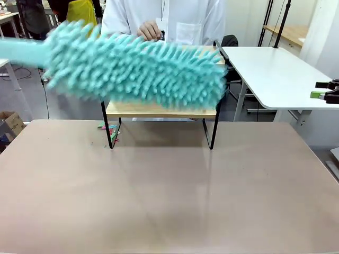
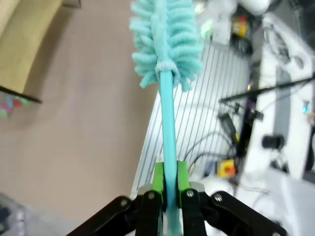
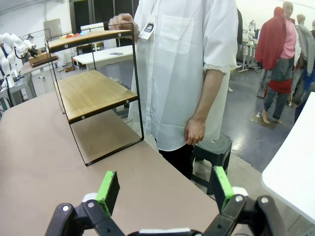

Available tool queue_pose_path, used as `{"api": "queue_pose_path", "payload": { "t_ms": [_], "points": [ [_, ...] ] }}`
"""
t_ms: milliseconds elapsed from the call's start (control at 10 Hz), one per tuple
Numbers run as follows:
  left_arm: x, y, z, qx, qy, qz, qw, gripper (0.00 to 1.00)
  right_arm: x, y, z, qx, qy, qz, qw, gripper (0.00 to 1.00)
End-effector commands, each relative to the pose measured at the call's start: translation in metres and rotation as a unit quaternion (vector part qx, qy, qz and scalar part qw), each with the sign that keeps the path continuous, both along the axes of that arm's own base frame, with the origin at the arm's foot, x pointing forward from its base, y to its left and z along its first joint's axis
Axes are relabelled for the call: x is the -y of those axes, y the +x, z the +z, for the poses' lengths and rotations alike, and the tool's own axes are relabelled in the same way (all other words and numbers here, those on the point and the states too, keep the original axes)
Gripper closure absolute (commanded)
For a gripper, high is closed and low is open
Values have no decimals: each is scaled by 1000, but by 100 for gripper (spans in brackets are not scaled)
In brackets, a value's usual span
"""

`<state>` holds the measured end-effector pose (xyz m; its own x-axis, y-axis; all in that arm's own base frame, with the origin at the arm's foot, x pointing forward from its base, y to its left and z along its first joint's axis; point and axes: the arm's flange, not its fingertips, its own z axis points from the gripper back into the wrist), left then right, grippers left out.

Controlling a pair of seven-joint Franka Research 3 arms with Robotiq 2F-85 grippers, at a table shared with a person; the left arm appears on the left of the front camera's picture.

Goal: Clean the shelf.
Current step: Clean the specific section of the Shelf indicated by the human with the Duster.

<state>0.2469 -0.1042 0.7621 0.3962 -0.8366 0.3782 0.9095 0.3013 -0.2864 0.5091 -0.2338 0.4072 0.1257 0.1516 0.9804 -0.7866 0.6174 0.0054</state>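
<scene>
The shelf [image 1: 159,110] stands at the far middle of the beige table, and its upper part is hidden by a fluffy teal duster [image 1: 137,66] held in front of it. The duster's handle [image 1: 21,52] comes in from the left. My left gripper [image 2: 167,184] is shut on that handle [image 2: 166,123], with the duster head [image 2: 167,39] pointing away over the table's edge. My right gripper [image 3: 165,189] is open and holds nothing, off the shelf's [image 3: 93,91] right end. It also appears at the right edge of the front view as the right gripper [image 1: 319,90].
A person in a white shirt [image 3: 182,59] stands behind the shelf with one hand [image 3: 120,22] on its top board. Small coloured scraps [image 1: 108,128] lie by the shelf's left foot. A white table [image 1: 275,74] stands at the right. The beige tabletop [image 1: 169,190] stretches in front.
</scene>
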Motion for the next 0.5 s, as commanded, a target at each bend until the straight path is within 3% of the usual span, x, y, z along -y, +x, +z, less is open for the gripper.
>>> {"api": "queue_pose_path", "payload": {
  "t_ms": [0, 300, 400],
  "points": [
    [52, -3, 27, 46, 19, 131, 990, 87, -2, 0, 3, -4, -7, 0, 1000, 0],
    [156, -7, 60, 84, -24, 299, 950, 87, -2, 0, 3, -4, -7, 0, 1000, 0],
    [188, -3, 63, 92, -30, 330, 939, 87, -2, 0, 3, -4, -7, 0, 1000, 0]
  ]
}}
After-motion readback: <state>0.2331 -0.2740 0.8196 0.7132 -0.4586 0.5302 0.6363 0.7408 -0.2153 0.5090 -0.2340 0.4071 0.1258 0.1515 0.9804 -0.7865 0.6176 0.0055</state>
